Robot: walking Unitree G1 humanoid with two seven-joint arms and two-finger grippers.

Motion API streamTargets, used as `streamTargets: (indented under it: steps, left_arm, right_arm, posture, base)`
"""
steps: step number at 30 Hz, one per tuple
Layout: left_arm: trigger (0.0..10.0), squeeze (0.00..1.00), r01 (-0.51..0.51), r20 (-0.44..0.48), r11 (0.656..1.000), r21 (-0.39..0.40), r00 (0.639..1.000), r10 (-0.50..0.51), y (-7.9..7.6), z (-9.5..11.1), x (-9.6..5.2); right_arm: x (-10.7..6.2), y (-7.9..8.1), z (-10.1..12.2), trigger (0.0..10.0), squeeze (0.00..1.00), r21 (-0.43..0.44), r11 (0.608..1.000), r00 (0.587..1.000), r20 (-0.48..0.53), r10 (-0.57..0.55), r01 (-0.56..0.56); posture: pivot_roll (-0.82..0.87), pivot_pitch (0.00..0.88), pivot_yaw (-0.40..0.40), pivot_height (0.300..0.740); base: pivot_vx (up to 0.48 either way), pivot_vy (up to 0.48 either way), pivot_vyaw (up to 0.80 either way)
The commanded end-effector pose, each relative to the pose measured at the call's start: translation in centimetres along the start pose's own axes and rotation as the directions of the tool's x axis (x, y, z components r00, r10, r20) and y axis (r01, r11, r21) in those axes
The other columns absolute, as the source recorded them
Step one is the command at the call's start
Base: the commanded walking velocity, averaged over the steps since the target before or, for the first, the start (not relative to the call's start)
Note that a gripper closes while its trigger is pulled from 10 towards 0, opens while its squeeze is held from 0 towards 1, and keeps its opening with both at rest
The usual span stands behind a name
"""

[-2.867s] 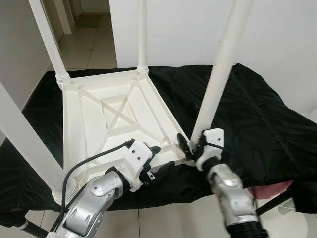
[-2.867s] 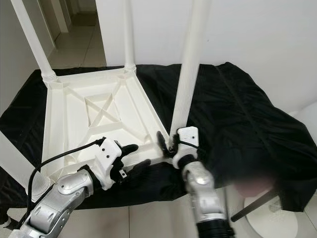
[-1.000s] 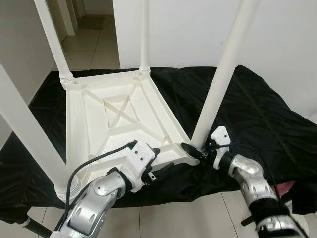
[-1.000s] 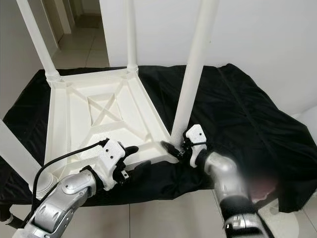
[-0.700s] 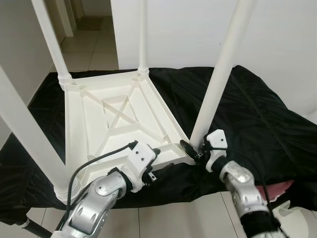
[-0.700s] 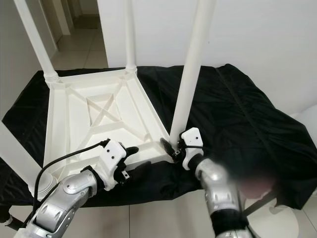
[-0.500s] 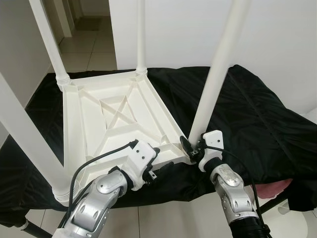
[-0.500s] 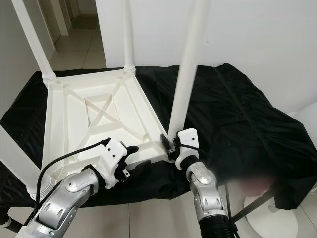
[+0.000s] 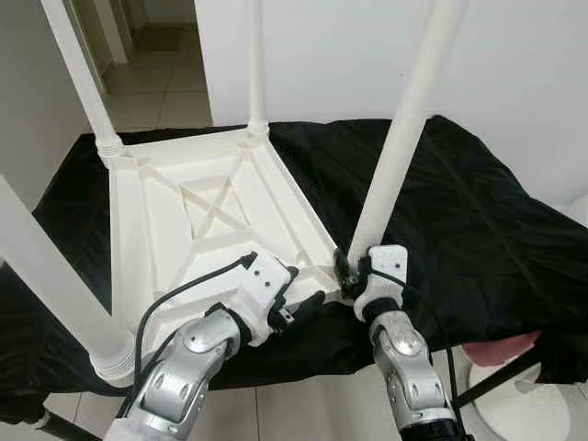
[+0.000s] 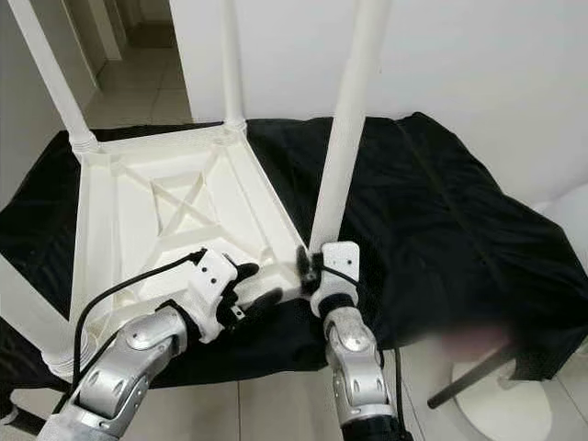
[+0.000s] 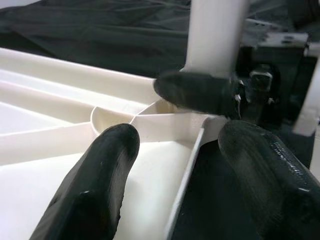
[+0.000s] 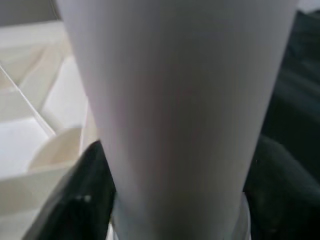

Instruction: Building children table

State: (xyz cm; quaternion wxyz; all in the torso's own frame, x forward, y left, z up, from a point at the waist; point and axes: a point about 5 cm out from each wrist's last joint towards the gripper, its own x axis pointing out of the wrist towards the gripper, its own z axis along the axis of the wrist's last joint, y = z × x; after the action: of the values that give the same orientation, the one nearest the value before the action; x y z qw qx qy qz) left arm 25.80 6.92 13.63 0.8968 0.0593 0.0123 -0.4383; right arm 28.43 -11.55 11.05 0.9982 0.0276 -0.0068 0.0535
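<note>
A white plastic children's table (image 9: pixel 184 239) lies upside down on a black cloth, its legs pointing up. My right gripper (image 9: pixel 354 271) is shut on the base of the near right leg (image 9: pixel 395 156), where it meets the table's corner. In the right wrist view that leg (image 12: pixel 175 100) stands between the two black fingers (image 12: pixel 85 195). My left gripper (image 9: pixel 299 289) is open and straddles the table's near rim just left of that corner. In the left wrist view one of its fingers (image 11: pixel 100 185) is over the table's underside and the other over the cloth.
Other legs rise at the far left (image 9: pixel 78 73), far middle (image 9: pixel 254 64) and near left (image 9: pixel 46 276). The black cloth (image 9: pixel 478 220) spreads to the right. A white round base with a black pole (image 9: pixel 524 404) stands on the tiled floor at lower right.
My right wrist has swung around the leg's base, from its right side back to the front. The left gripper has stayed at the rim. The camera has shifted slightly.
</note>
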Motion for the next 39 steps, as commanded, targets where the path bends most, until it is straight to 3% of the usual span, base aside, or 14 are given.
streamTargets:
  steps: [1,5,6,13,18,21,27,34,39]
  left_arm:
    - [10.0,0.0,-0.143,-0.015,0.99,0.006,0.99,0.144,0.9,-0.1,-0.1]
    - [10.0,0.0,-0.147,-0.01,0.989,0.003,0.989,0.147,1.0,0.0,0.0]
    - [10.0,0.0,-0.151,-0.007,0.989,0.0,0.989,0.151,1.0,0.1,-0.1]
    - [10.0,0.0,-0.178,0.009,0.984,-0.01,0.984,0.178,1.0,0.1,-0.3]
    - [10.0,0.0,-0.199,0.012,0.978,-0.067,0.98,0.2,1.0,-0.1,0.0]
    - [10.0,0.0,-0.23,0.009,0.972,-0.053,0.973,0.231,1.0,-0.3,0.2]
    - [10.0,0.0,-0.329,-0.027,0.941,-0.076,0.944,0.327,2.4,-0.8,0.0]
    - [10.0,0.0,-0.418,-0.045,0.906,-0.075,0.909,0.415,3.8,-0.9,0.0]
    - [10.0,0.0,-0.444,-0.029,0.89,-0.102,0.896,0.443,3.9,-0.6,0.1]
  right_arm:
    - [-0.2,0.6,-0.1,10.0,1.0,0.03,1.0,1.0,-0.007,0.002,-0.002]
    - [-0.3,0.0,0.7,10.0,1.0,0.026,1.0,0.999,0.035,0.001,-0.002]
    - [-0.5,-0.1,1.0,10.0,0.0,0.044,0.999,0.999,0.048,0.0,-0.003]
    - [-0.9,0.1,0.9,10.0,0.0,0.045,0.999,0.999,0.045,-0.015,0.013]
    - [-1.0,0.8,0.3,10.0,0.0,0.027,0.999,1.0,0.021,0.022,-0.023]
    - [-1.0,0.8,0.1,10.0,0.0,0.035,0.999,0.999,0.013,0.034,-0.034]
    - [-0.8,0.6,0.0,10.0,0.0,0.088,0.996,1.0,0.002,0.016,-0.016]
    - [-0.3,0.4,0.4,10.0,0.0,0.08,0.997,1.0,0.006,0.002,-0.003]
    - [-0.3,-0.1,0.8,10.0,0.0,0.049,0.998,0.999,0.029,-0.035,0.033]
  posture:
    - [-0.02,0.036,0.024,0.74]
    - [-0.02,0.041,0.023,0.74]
    - [-0.01,0.043,0.021,0.74]
    - [-0.02,0.043,0.02,0.74]
    - [-0.01,0.033,0.011,0.74]
    - [0.0,0.024,0.009,0.74]
    - [0.0,0.024,0.003,0.74]
    - [0.0,0.034,0.001,0.74]
    - [0.0,0.036,0.009,0.74]
  base:
    - [0.0,0.0,0.0]
    - [0.0,0.0,0.0]
    - [0.0,0.0,0.0]
    - [0.0,0.0,0.0]
    - [0.0,0.0,0.0]
    - [0.0,0.0,0.0]
    - [0.0,0.0,0.0]
    - [0.0,0.0,0.0]
    - [0.0,0.0,0.0]
